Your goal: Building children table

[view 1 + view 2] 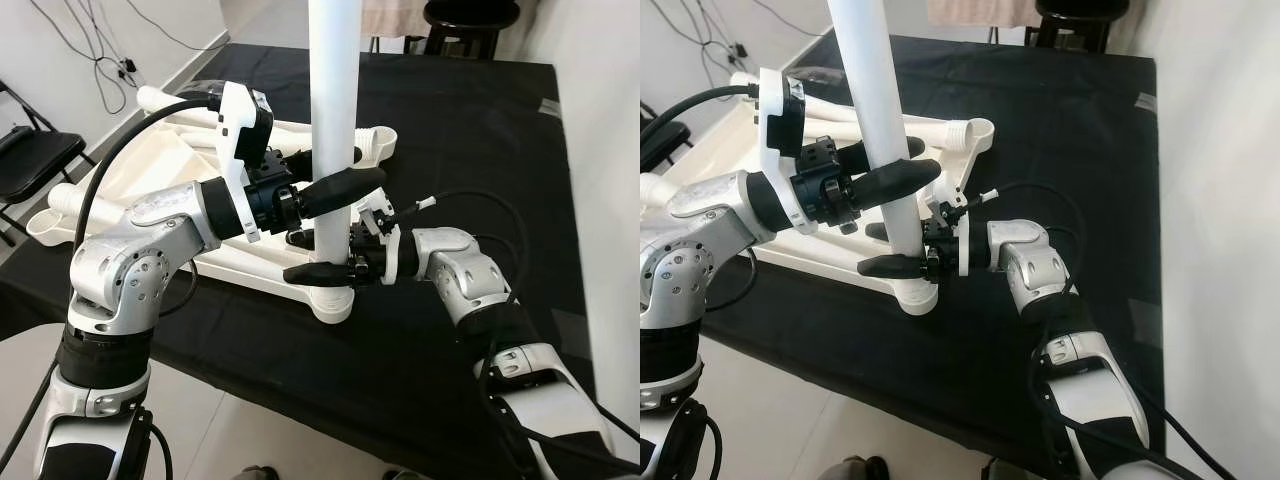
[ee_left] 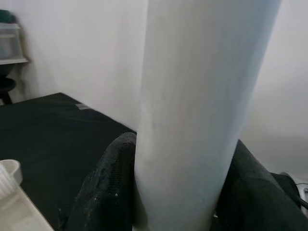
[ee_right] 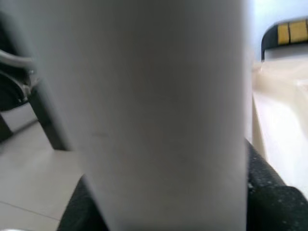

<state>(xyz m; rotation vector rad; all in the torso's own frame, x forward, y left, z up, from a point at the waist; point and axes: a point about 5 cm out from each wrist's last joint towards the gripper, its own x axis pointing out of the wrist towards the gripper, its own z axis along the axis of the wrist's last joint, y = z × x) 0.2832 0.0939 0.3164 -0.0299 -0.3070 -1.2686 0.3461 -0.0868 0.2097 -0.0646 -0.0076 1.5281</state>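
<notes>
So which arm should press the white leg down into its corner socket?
Probably the left. The left gripper grips the white leg higher up, giving better downward push, while the right gripper clamps it low, just above the socket, steadying the base.

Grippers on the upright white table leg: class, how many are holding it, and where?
2: the left gripper clamps the table leg higher up; the right gripper clamps it just above its socket.
</notes>
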